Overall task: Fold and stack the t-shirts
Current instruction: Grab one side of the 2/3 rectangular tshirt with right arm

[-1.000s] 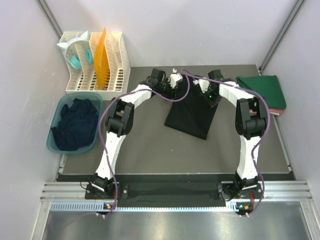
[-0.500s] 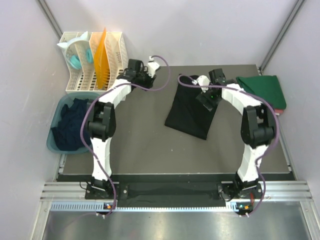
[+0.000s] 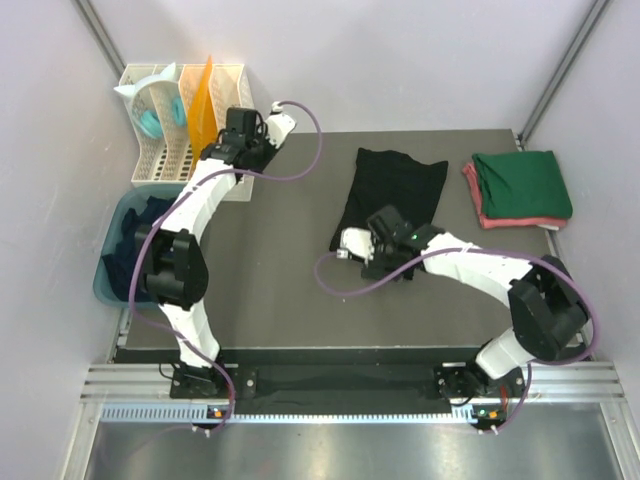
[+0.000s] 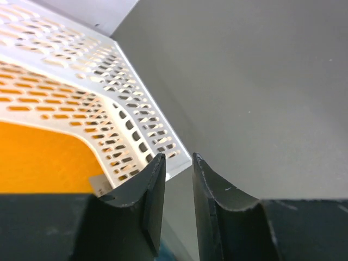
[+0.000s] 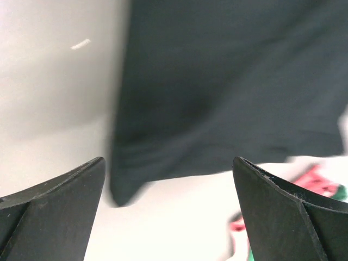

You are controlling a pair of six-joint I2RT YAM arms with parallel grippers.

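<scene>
— Scene?
— Grey table (image 3: pixel 290 280), pale walls (image 3: pixel 400 60). Flat mid-table, the black shirt (image 3: pixel 395 190), the right gripper (image 5: pixel 168 163) spread wide at its near edge; green stack (image 3: pixel 522 183) far right. The left gripper (image 4: pixel 178 159), barely parted, seemingly empty, by the rack (image 3: pixel 240 95).

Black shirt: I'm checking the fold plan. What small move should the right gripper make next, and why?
Probably lower and close on the near edge of the black shirt: the right gripper hangs open over it, and the shirt lies apart from the stack.
</scene>
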